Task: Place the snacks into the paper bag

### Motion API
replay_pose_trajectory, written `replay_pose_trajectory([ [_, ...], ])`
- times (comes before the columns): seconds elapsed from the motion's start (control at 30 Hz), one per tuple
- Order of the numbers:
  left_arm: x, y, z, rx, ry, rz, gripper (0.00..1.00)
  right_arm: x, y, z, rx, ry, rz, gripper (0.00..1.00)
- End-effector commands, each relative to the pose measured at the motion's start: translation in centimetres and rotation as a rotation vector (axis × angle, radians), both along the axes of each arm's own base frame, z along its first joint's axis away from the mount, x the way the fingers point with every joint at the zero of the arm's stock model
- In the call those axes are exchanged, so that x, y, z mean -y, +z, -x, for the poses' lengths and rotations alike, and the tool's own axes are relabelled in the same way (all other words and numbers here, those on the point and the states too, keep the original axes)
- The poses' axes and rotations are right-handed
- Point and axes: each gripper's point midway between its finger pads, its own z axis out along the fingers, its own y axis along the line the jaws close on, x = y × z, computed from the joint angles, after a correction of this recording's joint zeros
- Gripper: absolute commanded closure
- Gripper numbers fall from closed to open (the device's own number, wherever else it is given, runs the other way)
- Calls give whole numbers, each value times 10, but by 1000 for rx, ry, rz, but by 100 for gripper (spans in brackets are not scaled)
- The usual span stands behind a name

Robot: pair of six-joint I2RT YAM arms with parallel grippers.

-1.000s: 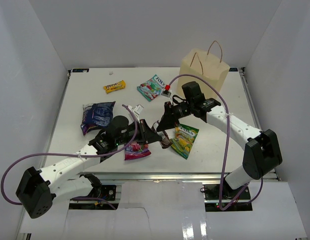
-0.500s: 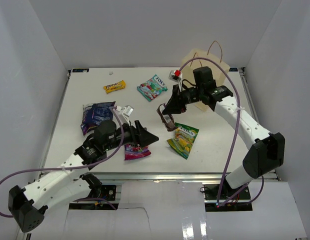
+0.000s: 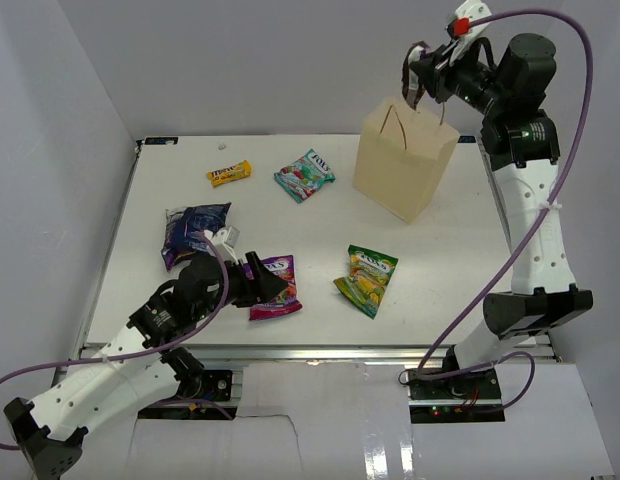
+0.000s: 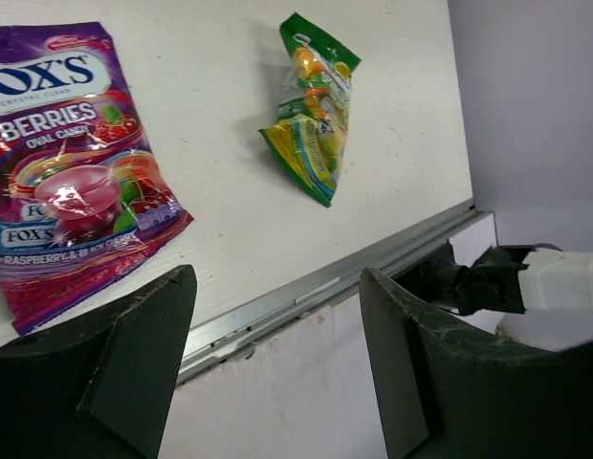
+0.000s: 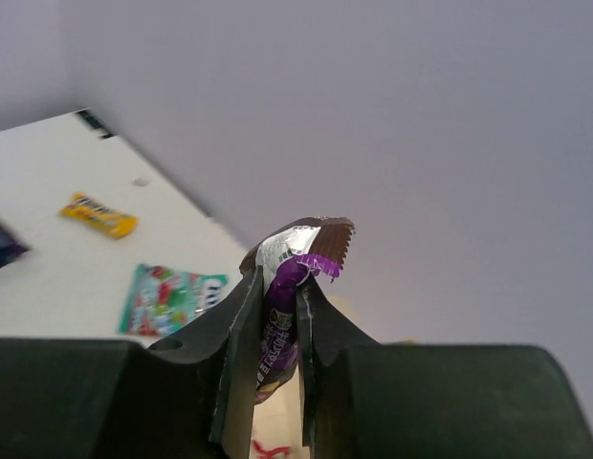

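Ahead of the left gripper (image 4: 277, 279), whose fingers (image 4: 134, 373) look like matt black plastic, the purple packet (image 4: 72, 172) and the green-yellow packet (image 4: 314, 120) are glossy, crinkled film with bright highlights. They lie on a smooth, matt white table (image 4: 220, 86) edged by a dull metal rail (image 4: 306, 301). Pinched in the right gripper (image 5: 280, 287), the small wrapped snack (image 5: 301, 251) is shiny foil-like film with a silvery inner face, and the paper bag (image 3: 402, 165) below that gripper is matt tan kraft paper with creased folds.

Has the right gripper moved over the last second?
Yes. The right gripper rose from near the green-yellow packet, away from the arm bases, to above the paper bag, shut on a small wrapper.
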Motion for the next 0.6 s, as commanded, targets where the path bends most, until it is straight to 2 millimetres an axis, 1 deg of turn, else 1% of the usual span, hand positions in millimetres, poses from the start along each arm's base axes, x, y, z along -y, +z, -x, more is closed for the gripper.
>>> replay_pose_trajectory([
  [0.0,-14,-1,-9,9,84,-46,20,36,4,-54,32,-190,-26,92],
  [0.03,-16,2,-12,19,103,-50,18,43,0,-61,31,-208,-18,91],
  [0.07,-17,3,-13,21,110,-49,16,45,-10,-71,26,-215,6,91],
  [0.17,-17,6,-16,29,124,-49,12,51,-39,-91,2,-236,60,91],
  [0.2,-17,7,-18,30,130,-46,11,56,-55,-98,-25,-256,75,91],
  [0.23,-16,6,-19,25,135,-46,11,59,-66,-105,-37,-266,82,90],
  [0.3,-14,10,-21,31,137,-34,10,63,-81,-113,-59,-274,102,90],
  [0.33,-13,9,-22,26,138,-36,10,65,-97,-118,-93,-273,109,87],
  [0.37,-12,12,-24,31,141,-30,10,65,-105,-120,-108,-266,114,85],
  [0.4,-11,15,-26,37,146,-27,9,63,-110,-119,-116,-251,125,79],
  [0.43,-10,14,-28,33,148,-38,9,62,-120,-117,-143,-240,133,59],
  [0.47,-11,21,-32,48,165,-38,8,62,-122,-114,-151,-233,135,47],
  [0.5,-12,23,-34,49,175,-45,8,60,-122,-111,-156,-220,133,37],
  [0.53,-12,21,-38,42,189,-64,7,62,-116,-102,-164,-220,114,26],
  [0.57,-15,29,-44,51,219,-73,5,60,-111,-95,-173,-191,96,22],
])
